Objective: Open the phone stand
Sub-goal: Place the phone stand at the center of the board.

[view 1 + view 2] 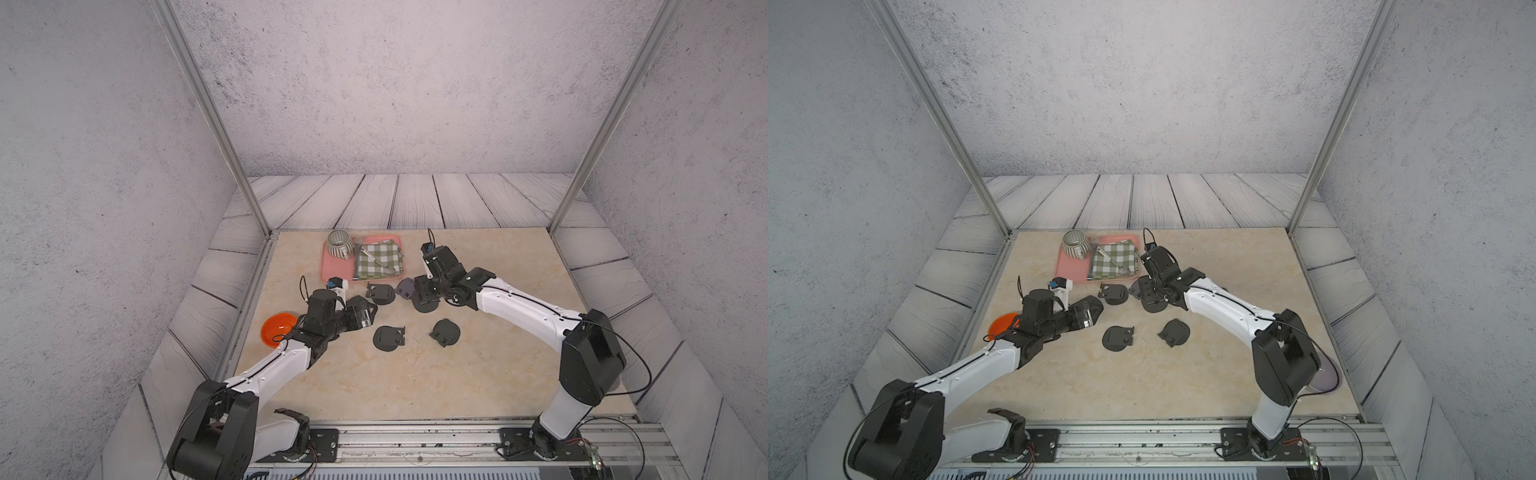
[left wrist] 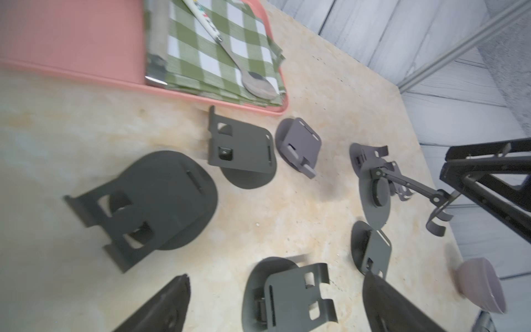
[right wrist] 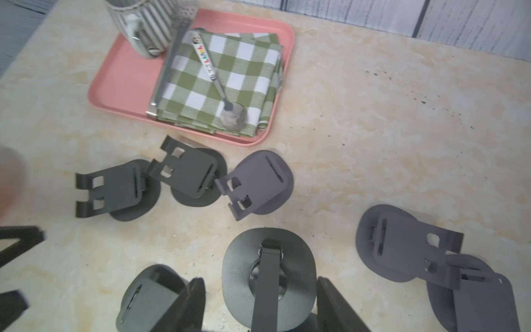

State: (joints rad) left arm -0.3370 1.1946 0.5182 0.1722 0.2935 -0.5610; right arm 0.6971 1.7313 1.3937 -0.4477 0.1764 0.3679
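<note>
The opened phone stand (image 3: 298,270) is held up above the beige marbled table (image 1: 498,374), just right of the middle in both top views and near the lower right corner of the pink tray (image 1: 336,268). In the right wrist view its oval base is in the lower middle of the frame, with its long axis running up and down. A narrow support arm leaves a hinge at the base's upper end and comes down the frame between the fingers of the right gripper (image 3: 260,280).

In the left wrist view, at the right of the frame, that jointed arm stretches off the base toward the right edge. It ends in a hooked cradle just beside the right gripper's fingers. Those fingers clamp the stand.

The left gripper (image 2: 275,278) hangs left of the table's middle, released, with its fingers wide apart and holding nothing. A second phone stand (image 2: 287,299) lies on the table, seen through the gap between them. In a top view this second phone stand (image 1: 389,337) has its round base to the left and its hooked lip pointing right, so its long axis runs left to right. A grey-purple phone stand (image 1: 406,287) sits just left of the opened one.
</note>
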